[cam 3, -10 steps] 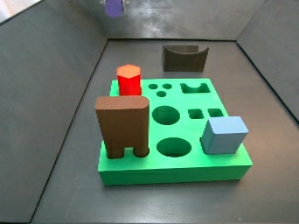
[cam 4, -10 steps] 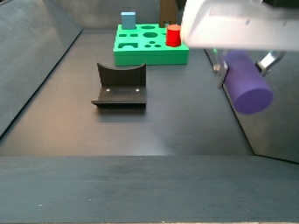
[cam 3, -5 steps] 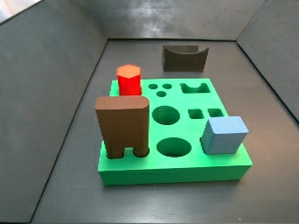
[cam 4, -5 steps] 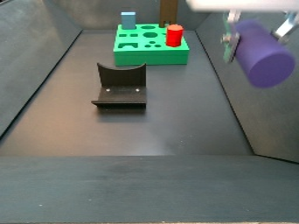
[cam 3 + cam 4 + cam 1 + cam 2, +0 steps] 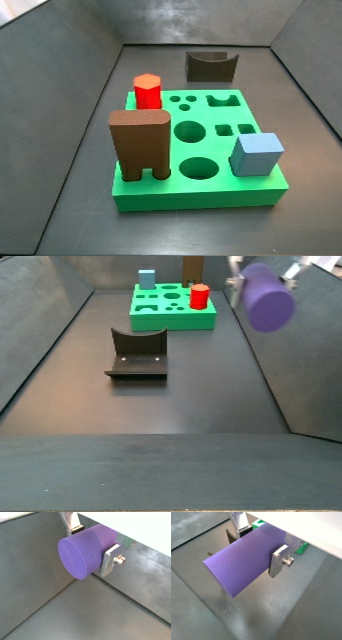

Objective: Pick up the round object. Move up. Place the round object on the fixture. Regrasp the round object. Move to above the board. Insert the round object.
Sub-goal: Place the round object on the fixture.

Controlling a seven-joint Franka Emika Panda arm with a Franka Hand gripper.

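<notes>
My gripper is shut on the round object, a smooth purple cylinder, and holds it high in the air at the right of a side view. In both wrist views the silver fingers clamp the purple cylinder across its sides; it also shows in a wrist view. The fixture, a dark brown block with a U notch, stands on the floor left of and below the peg, and also shows at the back. The green board shows in both side views.
On the board stand a red hexagonal peg, a tall brown arch block and a light blue block. The red peg also shows in a side view. Grey sloping walls enclose the dark floor.
My gripper has risen with the purple cylinder and moved left, toward the board side, in the side view. The pieces on the board and the fixture have not moved.
</notes>
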